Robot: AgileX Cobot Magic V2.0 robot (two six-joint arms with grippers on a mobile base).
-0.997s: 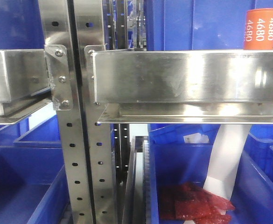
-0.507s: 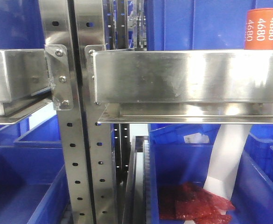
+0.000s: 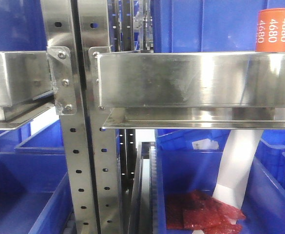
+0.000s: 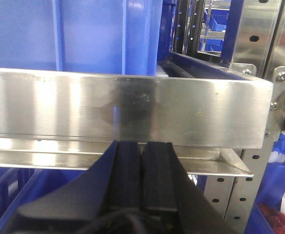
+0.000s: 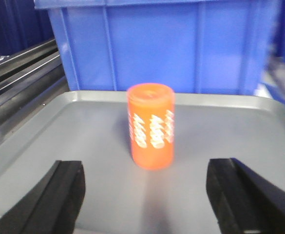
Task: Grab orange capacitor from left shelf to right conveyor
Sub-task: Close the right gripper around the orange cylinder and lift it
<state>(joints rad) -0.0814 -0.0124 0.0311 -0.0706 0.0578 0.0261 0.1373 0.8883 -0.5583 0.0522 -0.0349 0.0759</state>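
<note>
Orange and upright, the orange capacitor (image 5: 151, 126) stood near the middle of a shallow grey tray (image 5: 84, 126), its white "4680" print blurred in the right wrist view. Behind it rose the wall of a blue bin (image 5: 181, 44). The right claw (image 5: 147, 168) was spread wide, one dark finger (image 5: 66, 195) low on each side of the cylinder and nearer the camera, neither touching it.

From the front view the capacitor (image 3: 272, 30) showed only its upper part, above the broad stainless rail (image 3: 181, 80) of the left shelf (image 3: 79, 170), at the far right edge against blue plastic. Under that rail a lower blue bin (image 3: 181, 165) held red crinkly bags (image 3: 200, 214), and a white shape (image 3: 237, 165), possibly part of an arm, slanted down into it.

The left claw (image 4: 142, 146) was closed, its two black fingers pressed together with nothing seen between them, their tips just below another steel rail (image 4: 132, 112). A perforated post (image 4: 259, 185) stood at the right of that view.
</note>
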